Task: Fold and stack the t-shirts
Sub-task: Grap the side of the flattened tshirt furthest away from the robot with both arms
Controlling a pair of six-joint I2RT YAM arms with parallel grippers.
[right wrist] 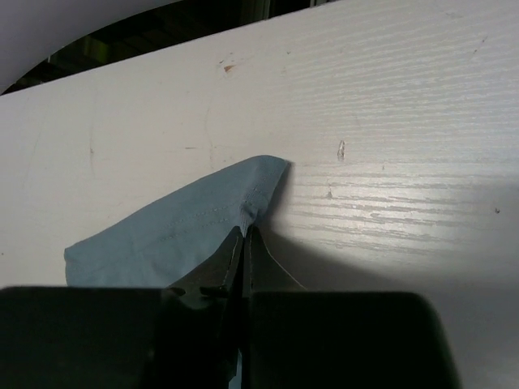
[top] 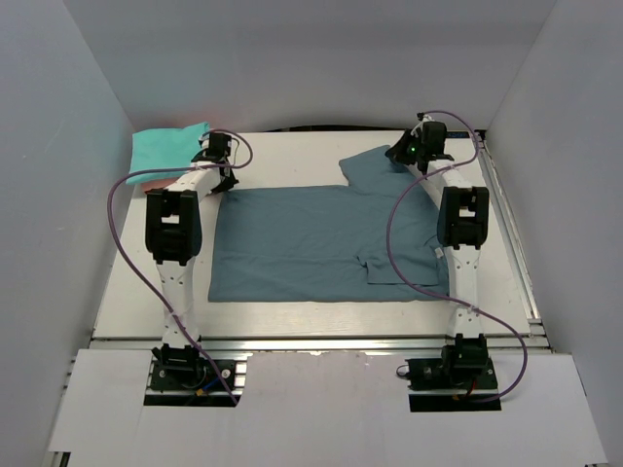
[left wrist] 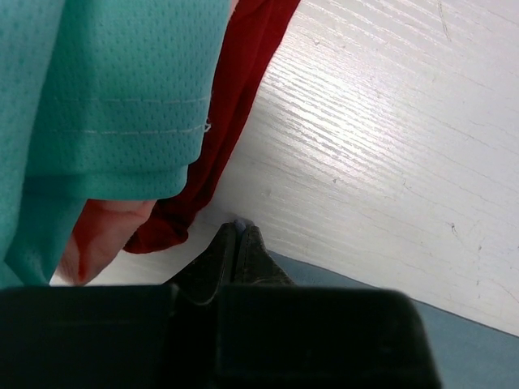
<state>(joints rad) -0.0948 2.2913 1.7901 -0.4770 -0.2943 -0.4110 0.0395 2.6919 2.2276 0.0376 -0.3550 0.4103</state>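
the slate-blue t-shirt (top: 311, 243) lies spread in the middle of the table (top: 292, 146), with bare wood beyond its far edge. the left gripper (left wrist: 239, 231) is closed, pinching the shirt's far-left corner. the right gripper (right wrist: 246, 225) is closed on a lifted far-right edge. the teal tee (left wrist: 122, 97), lying over the red tee (left wrist: 243, 81) and salmon tee (left wrist: 105, 235), sits just beside the left gripper.

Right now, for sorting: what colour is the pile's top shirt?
Top shirt: teal; left wrist view.
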